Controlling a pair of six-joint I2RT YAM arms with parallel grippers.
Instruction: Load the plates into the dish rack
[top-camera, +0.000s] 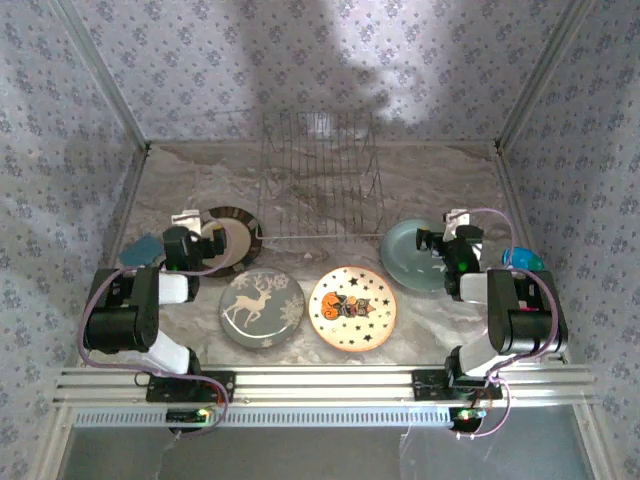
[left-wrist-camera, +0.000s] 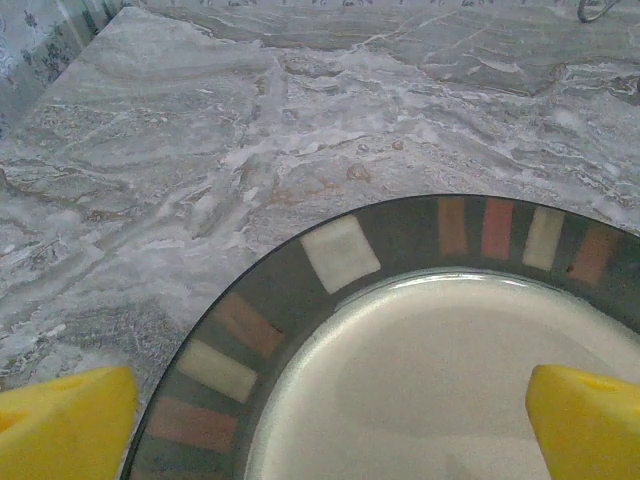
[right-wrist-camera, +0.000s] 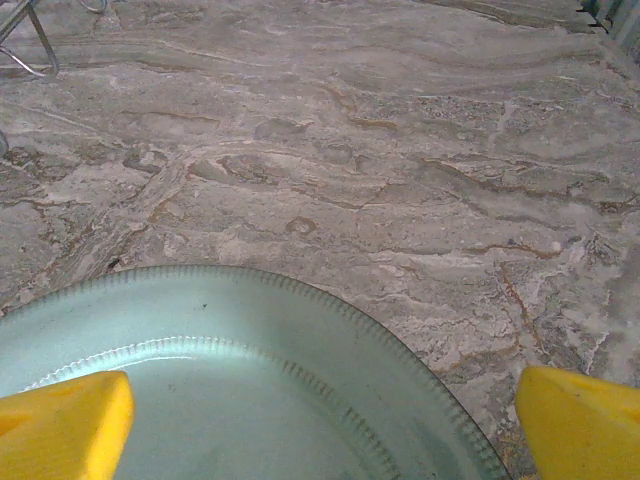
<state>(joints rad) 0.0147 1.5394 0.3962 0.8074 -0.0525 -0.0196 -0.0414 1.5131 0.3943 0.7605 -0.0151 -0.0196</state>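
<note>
Four plates (top-camera: 262, 310) lie flat — dish rack (top-camera: 320, 185) just behind them.

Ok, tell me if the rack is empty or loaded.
Empty: the rack holds none of the four plates; all lie flat on the table before it.

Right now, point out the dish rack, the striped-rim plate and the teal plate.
dish rack (top-camera: 320, 180): top external view, on the wire grid at its middle.
striped-rim plate (left-wrist-camera: 340, 253): left wrist view, on a cream block of its dark rim.
teal plate (right-wrist-camera: 260, 315): right wrist view, on its rim band.
</note>
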